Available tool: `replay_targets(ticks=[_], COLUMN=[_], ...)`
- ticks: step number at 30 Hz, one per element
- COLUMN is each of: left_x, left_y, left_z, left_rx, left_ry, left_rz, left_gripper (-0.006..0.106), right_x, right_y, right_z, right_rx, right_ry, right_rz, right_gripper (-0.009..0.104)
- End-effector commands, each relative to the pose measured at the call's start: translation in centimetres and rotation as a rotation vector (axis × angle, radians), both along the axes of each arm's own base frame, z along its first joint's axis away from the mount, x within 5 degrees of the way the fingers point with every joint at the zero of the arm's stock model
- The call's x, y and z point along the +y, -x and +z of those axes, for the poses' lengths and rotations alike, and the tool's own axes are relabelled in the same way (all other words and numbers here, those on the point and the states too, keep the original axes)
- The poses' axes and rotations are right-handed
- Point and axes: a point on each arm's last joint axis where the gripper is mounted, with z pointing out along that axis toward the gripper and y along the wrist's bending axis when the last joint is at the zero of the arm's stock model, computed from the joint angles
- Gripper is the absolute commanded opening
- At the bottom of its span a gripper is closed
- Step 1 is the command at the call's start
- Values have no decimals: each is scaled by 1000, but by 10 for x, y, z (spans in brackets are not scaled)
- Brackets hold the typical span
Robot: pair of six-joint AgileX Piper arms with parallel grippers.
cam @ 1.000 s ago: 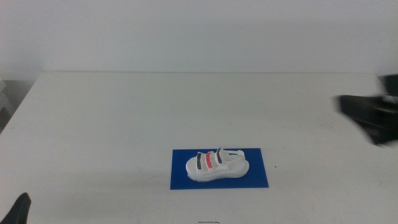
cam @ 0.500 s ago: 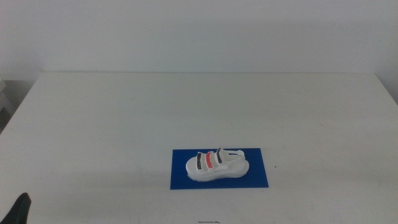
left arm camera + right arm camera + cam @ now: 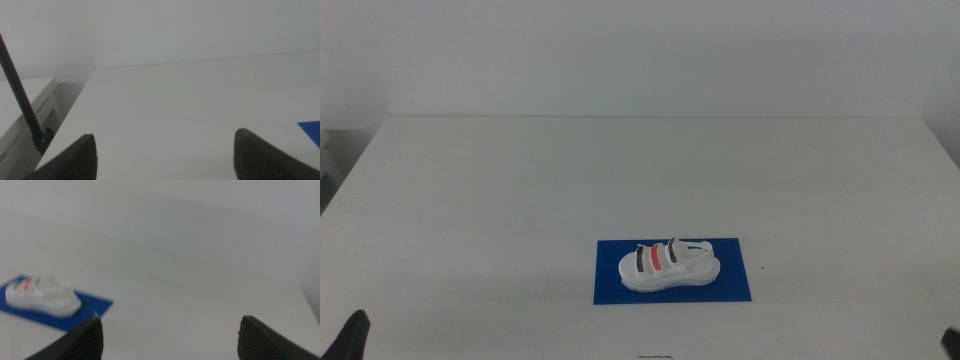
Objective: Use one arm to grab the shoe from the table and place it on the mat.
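Right gripper now withdrawn, jaws apart, as left gripper; white three-strapped shoe, seemingly upright, on blue mat.

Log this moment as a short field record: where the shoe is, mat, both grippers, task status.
shoe: the shoe lies on its sole on the mat, within the mat's edges
mat: the mat lies flat on the table, toward the near edge
left gripper: the left gripper open, holding nothing, at the table's near left corner
right gripper: the right gripper open, holding nothing, at the near right, apart from the shoe
task status: shoe placed on mat; no gripper touches it
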Motion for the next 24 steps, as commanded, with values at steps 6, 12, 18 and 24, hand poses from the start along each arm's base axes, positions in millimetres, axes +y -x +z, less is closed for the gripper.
replay_targets(ticks=[6, 12, 18, 24], left_x=[0, 0, 0, 0], left_y=[1, 1, 1, 1], left_z=[10, 10, 10, 10], left_rx=[-105, -105, -105, -105], left_ry=[24, 24, 24, 24], left_rz=[-2, -2, -2, -2], left_gripper=[94, 94, 94, 94], right_x=[-1, -1, -2, -2], right_y=[1, 1, 1, 1], right_z=[-10, -16, -16, -16], right_rx=[-74, -39, -53, -58], right_ry=[14, 29, 77, 94], right_rz=[-6, -6, -10, -12], right_gripper=[83, 83, 83, 83])
